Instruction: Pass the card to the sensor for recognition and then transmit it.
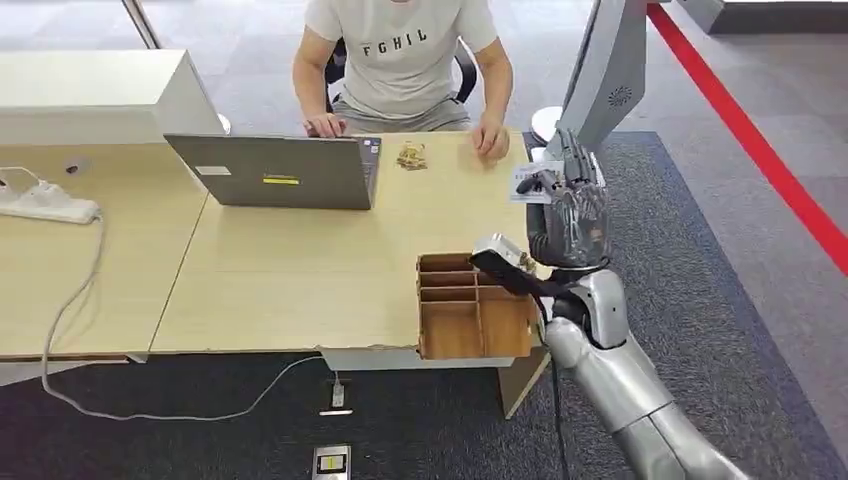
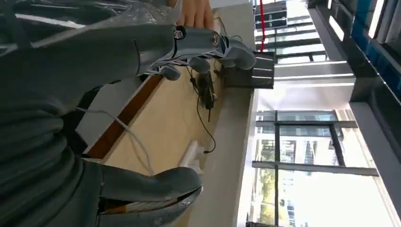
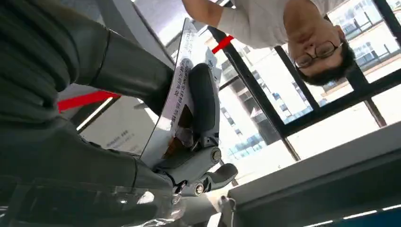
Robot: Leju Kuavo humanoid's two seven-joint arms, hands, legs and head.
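Note:
My right hand [image 1: 570, 205] is raised over the table's right edge and pinches a white printed card [image 1: 530, 182] between thumb and fingers. In the right wrist view the card [image 3: 177, 101] stands on edge under a dark finger [image 3: 203, 104]. Just below the hand, my white and black wrist camera with a black cable shows in front of the rim of a wooden organizer [image 1: 470, 315]. Across the table sits a person [image 1: 400, 60], one hand [image 1: 490, 140] resting on the tabletop close to the card. My left hand [image 2: 142, 127] has its fingers [image 2: 208, 45] spread and holds nothing.
An open grey laptop [image 1: 280, 172] stands mid-table in front of the person, with a small brownish object [image 1: 411, 157] beside it. A white power strip [image 1: 45, 203] lies at the left, its cable trailing to the floor. A tall grey panel [image 1: 610, 70] rises behind my right hand.

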